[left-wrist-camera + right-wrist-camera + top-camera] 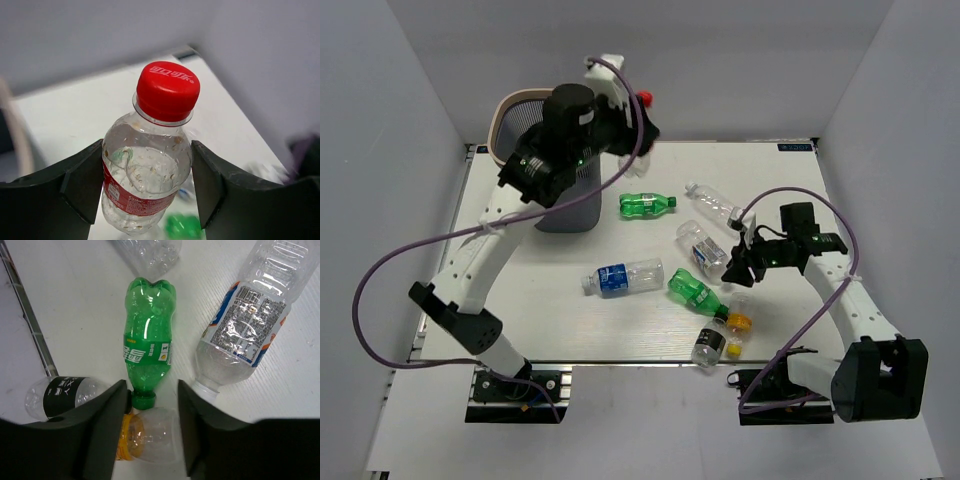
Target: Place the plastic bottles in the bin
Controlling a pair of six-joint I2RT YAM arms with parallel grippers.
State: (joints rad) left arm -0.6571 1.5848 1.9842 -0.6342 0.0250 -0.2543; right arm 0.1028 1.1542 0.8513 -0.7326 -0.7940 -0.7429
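My right claw (150,390) is spread, pinching nothing. A green bottle (147,340) lies flat straight ahead of it, cap between the fingertips, base pointing away, long axis in line with the gap. An orange-labelled bottle (132,437) lies under the claw. Farther out, my left claw (147,170) pinches a red-capped bottle (147,150) by the body, lifted, cap pointing out past the fingertips. The bin (503,112) is just off to that claw's side, inside hidden. I count seven bottles on the table (520,320), so mostly undone.

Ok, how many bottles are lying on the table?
7: green bottle by the bin, two clear ones right of it, blue-labelled centre, second green, orange-labelled, black-labelled nearest. Left gripper holds an eighth. Bin may hide more.
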